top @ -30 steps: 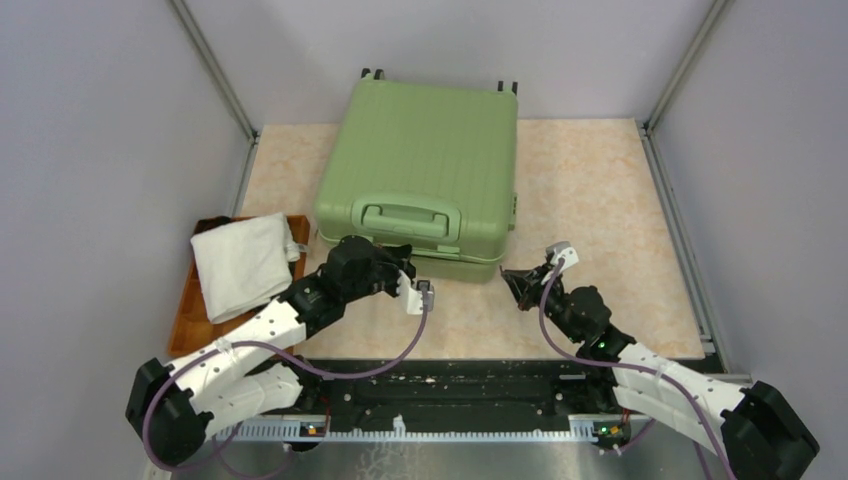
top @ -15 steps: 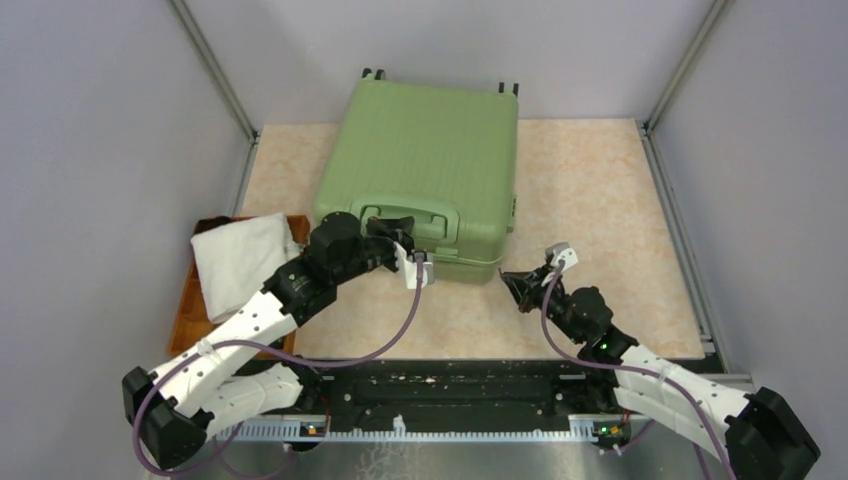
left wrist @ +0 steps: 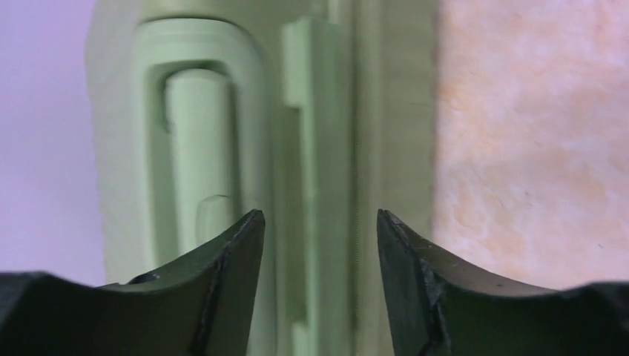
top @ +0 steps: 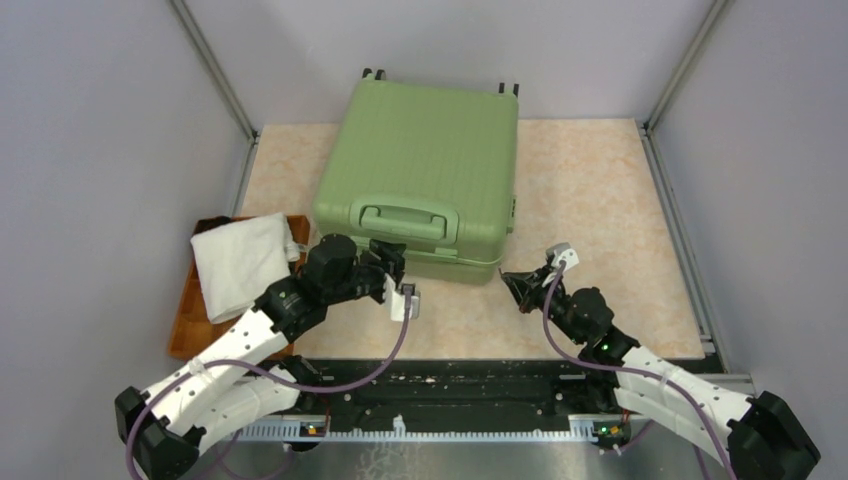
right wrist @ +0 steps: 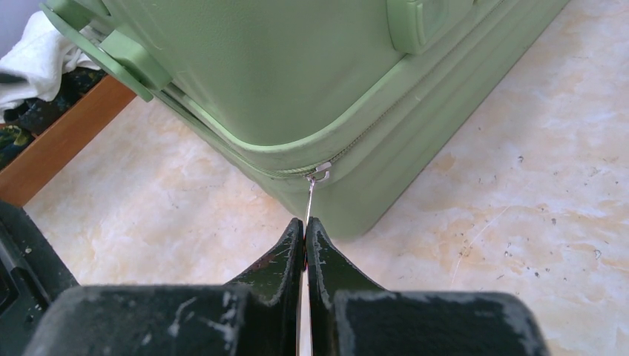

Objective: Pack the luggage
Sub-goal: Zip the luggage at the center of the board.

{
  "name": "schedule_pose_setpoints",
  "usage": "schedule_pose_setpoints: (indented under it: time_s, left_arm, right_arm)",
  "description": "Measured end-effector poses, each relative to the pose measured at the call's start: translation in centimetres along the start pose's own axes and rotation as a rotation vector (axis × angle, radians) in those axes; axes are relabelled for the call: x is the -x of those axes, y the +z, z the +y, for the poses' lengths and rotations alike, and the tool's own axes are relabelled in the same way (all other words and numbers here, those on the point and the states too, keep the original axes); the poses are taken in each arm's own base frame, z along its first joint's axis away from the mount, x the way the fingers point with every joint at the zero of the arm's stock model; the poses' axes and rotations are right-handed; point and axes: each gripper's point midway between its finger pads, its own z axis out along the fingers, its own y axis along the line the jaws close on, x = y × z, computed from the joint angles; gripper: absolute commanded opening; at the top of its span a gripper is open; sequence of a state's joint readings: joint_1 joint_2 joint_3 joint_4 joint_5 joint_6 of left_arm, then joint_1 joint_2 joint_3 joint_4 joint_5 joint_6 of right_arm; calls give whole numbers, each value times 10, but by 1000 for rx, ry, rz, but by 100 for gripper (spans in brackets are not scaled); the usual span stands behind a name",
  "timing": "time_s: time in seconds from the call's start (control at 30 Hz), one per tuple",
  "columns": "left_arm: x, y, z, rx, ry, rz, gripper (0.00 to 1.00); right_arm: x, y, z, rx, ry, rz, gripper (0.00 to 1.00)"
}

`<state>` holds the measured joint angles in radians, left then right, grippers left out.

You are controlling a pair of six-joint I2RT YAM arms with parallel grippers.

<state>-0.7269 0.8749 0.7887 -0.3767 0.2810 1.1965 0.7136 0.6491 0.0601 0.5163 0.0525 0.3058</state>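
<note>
Packing barely begun: the light-green ribbed hard-shell suitcase [top: 425, 165] lies closed on the table [top: 600, 200], its zipper pull [right wrist: 317, 175] pinched by the right end effector [right wrist: 305, 226]. The left end effector [left wrist: 319, 222] gapes empty; to its left, a folded white cloth [top: 240, 262] waits.

my table [top: 600, 200]: beige marbled top | luggage [top: 425, 160]: lies closed, upper centre of frame | wooden tray [top: 188, 305]: left edge, lower left

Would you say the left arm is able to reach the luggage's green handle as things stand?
Probably yes: the left gripper is open just short of the handle on the luggage, with nothing between them.
</note>
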Motion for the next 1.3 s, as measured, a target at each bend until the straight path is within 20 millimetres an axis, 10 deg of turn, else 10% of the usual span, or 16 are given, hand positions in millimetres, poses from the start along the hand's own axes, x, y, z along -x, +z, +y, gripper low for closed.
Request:
schedule_pose_setpoints:
  time_s: [0.2, 0.83, 1.17, 1.3]
  left_arm:
    - [-19, -5, -54, -57, 56, 11, 57]
    - [-39, 27, -49, 110, 251, 33, 60]
    - [-30, 22, -45, 144, 271, -5, 69]
    - [-22, 4, -15, 260, 275, -4, 75]
  right_arm:
    - [0, 0, 0, 0, 0, 2, 0]
    - [0, 1, 0, -3, 1, -1, 0]
    - [0, 1, 0, -3, 2, -2, 0]
    - [0, 1, 0, -2, 3, 1, 0]
